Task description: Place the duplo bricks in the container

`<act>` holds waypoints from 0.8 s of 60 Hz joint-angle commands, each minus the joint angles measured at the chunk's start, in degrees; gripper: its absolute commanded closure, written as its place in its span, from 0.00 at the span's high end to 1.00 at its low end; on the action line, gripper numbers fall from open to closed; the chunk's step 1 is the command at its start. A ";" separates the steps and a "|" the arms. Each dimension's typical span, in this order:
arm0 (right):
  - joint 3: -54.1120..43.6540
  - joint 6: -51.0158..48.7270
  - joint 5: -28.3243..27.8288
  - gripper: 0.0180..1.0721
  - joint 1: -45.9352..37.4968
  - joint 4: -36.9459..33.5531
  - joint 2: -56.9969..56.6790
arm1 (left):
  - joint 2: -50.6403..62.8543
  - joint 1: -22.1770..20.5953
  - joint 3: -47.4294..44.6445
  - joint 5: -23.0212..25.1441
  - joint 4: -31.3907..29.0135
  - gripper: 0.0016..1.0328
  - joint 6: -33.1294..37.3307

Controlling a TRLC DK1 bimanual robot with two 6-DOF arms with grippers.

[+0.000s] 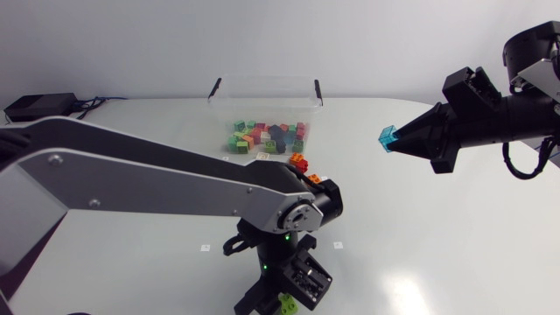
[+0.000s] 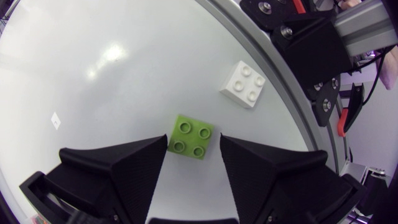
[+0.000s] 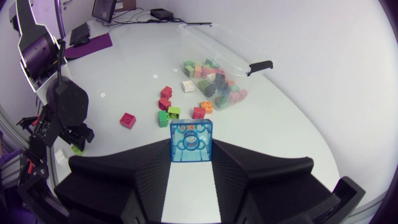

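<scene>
Container (image 1: 265,96) sits upper centre of the frame, left of the right gripper (image 1: 394,142) clamped on a blue brick (image 1: 388,137), while the left gripper (image 2: 193,144), open, straddles a green brick (image 1: 286,304) at lower centre.

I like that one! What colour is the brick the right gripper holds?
The brick is see-through blue; the right wrist view shows it best.

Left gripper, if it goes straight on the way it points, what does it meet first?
Likely the green brick, lying on the table between the open fingers of the left gripper.
</scene>
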 commanded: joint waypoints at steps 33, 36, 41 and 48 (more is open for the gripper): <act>3.24 1.05 -0.53 0.28 -1.48 -0.22 1.38 | 1.29 -1.36 -1.73 -2.91 3.16 0.24 -1.41; 3.76 2.37 -0.44 0.28 -1.39 0.75 2.17 | -0.56 -0.49 -2.35 -2.82 3.25 0.24 -2.38; 4.55 5.80 -0.35 0.28 -0.60 3.91 3.49 | -3.63 1.54 -3.23 -2.82 3.34 0.24 -3.61; 7.01 11.69 0.53 0.28 1.95 8.66 6.48 | -9.08 6.37 -3.93 -1.85 3.25 0.24 -4.57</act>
